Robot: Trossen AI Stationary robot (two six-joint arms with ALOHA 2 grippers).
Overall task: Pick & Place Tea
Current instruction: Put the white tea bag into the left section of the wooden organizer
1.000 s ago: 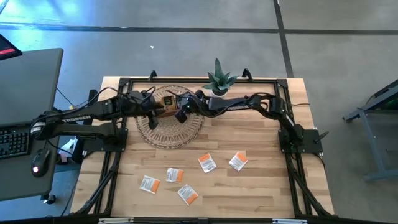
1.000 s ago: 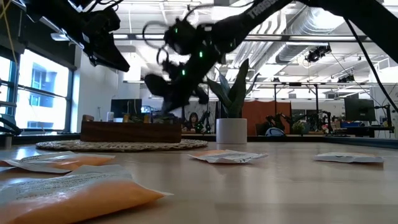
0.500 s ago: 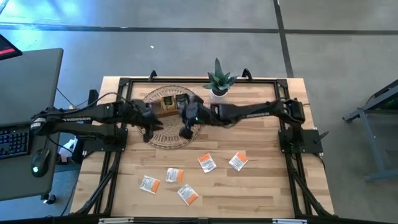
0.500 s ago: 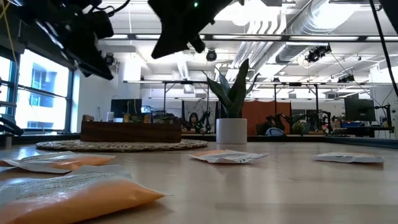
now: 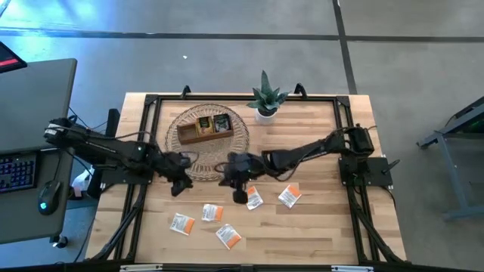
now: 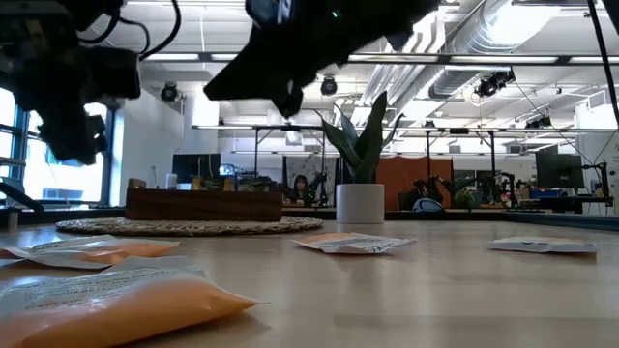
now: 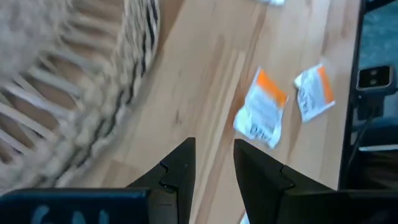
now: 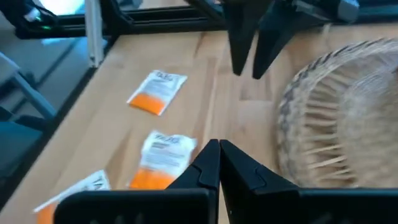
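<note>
Several orange-and-white tea sachets lie flat on the table's near half: [image 5: 253, 199], [image 5: 289, 196], [image 5: 212, 213], [image 5: 181, 224], [image 5: 228, 236]. My left gripper [image 5: 179, 188] hangs open over bare wood at the woven mat's near-left rim, with nothing between its fingers [image 7: 214, 152]. My right gripper [image 5: 240, 196] is shut and empty above the table, just left of the nearest sachet [image 8: 163, 158]. In the low view, both the left gripper [image 6: 68, 106] and the right gripper [image 6: 280, 68] hang well above the table top.
A brown wooden tray [image 5: 204, 127] holding sachets sits on a round woven mat [image 5: 189, 155] at the far left centre. A small potted plant [image 5: 265, 100] stands at the far edge. Black frame rails [image 5: 140, 204] run along the table's sides.
Both grippers have left the space above the tray and swung toward the table's near edge. The left one has sunk and turned toward the mat's near-left rim. The right one has swept out over the mat to the sachets, staying shut. No sachet has moved.
</note>
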